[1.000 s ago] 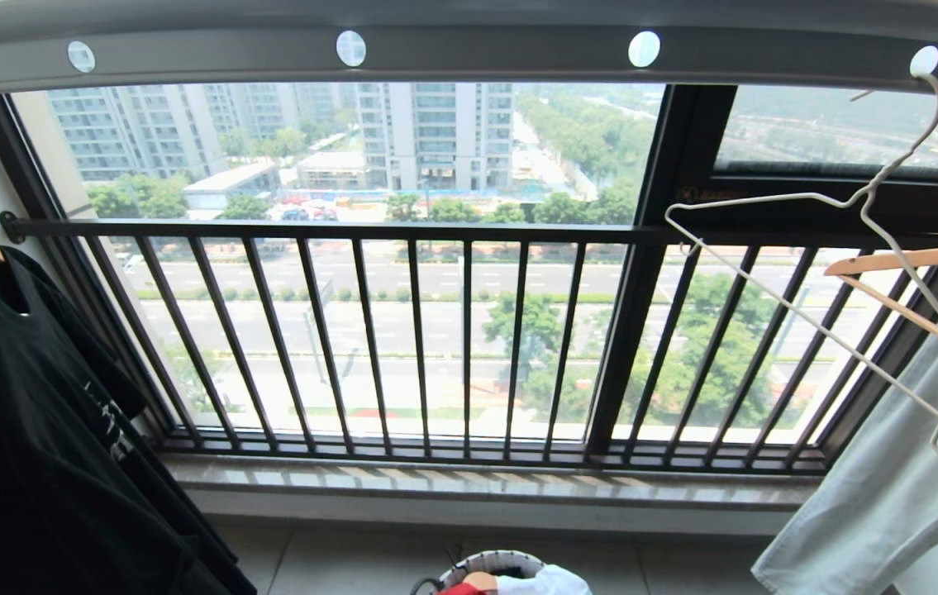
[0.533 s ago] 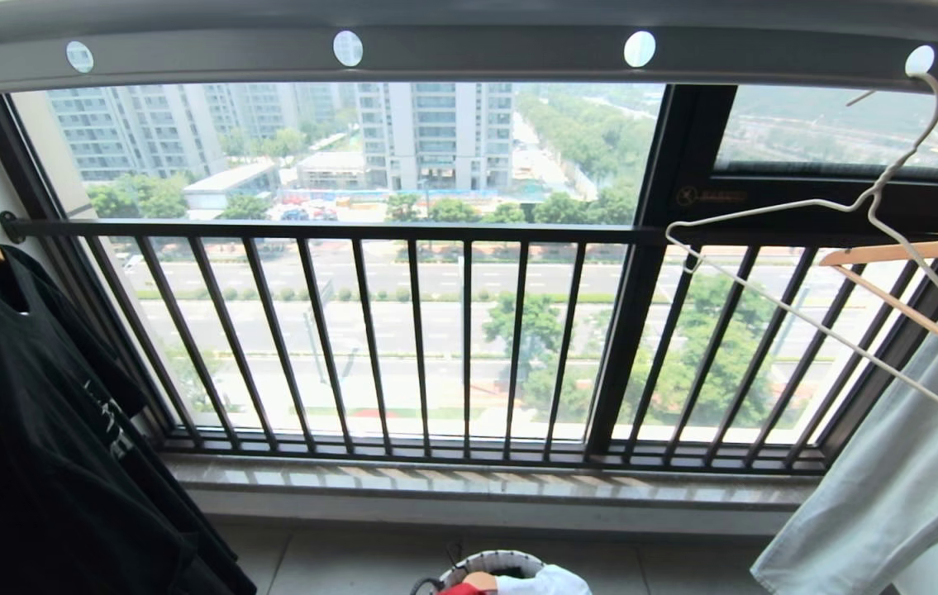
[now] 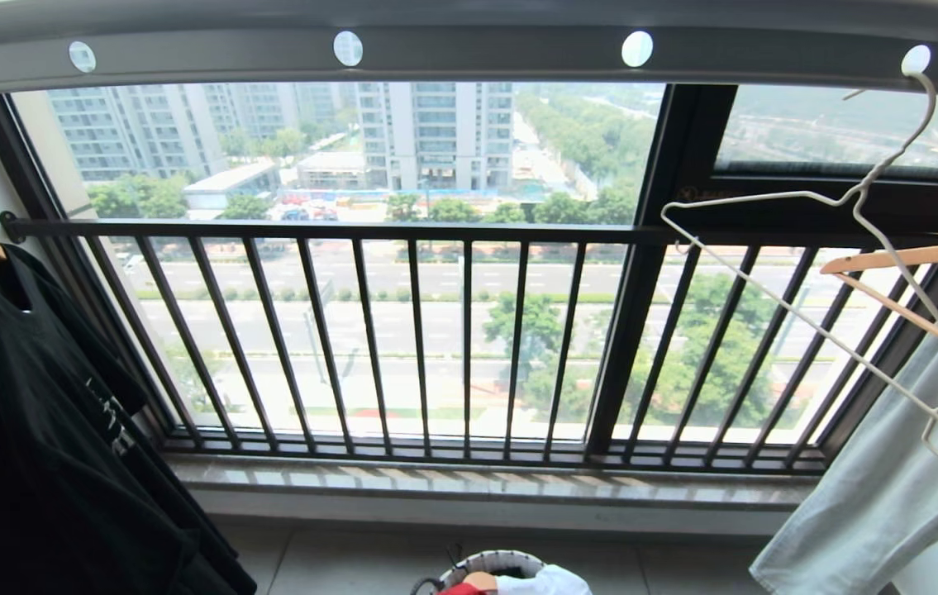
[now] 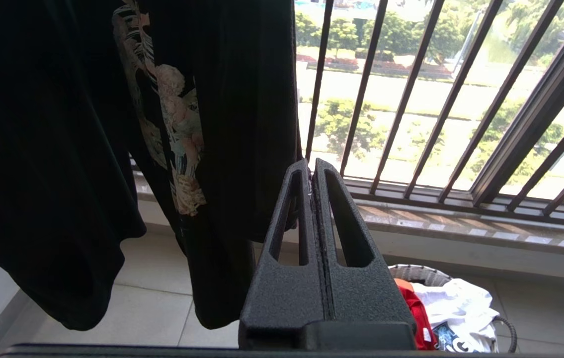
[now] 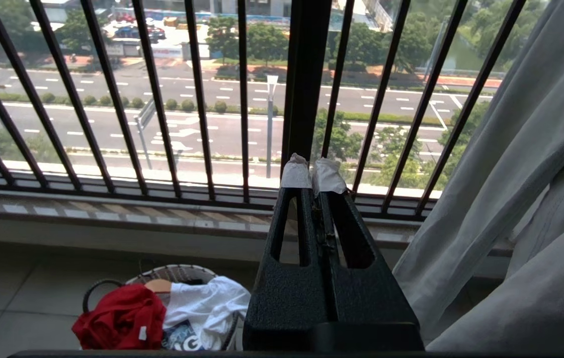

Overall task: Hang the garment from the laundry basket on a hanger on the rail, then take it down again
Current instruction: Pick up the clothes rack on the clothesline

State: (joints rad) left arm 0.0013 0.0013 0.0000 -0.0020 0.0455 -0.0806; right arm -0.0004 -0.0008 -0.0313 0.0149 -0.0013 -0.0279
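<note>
Both claws pressed together and empty from where I sit: left gripper [image 4: 313,166] beside the black T-shirt [image 4: 63,149], right gripper [image 5: 313,171] above the laundry basket [image 5: 182,273]. Red garment [image 5: 120,318] lies bunched in that basket next to a white shirt [image 5: 207,303]. Since the earlier frame the white hanger [image 3: 807,322] on the rail [image 3: 469,49] has swung slightly; nothing else moved.

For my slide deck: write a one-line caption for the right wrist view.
Shut right gripper faces the barred window, with the red T-shirt bunched in the laundry basket below.
</note>
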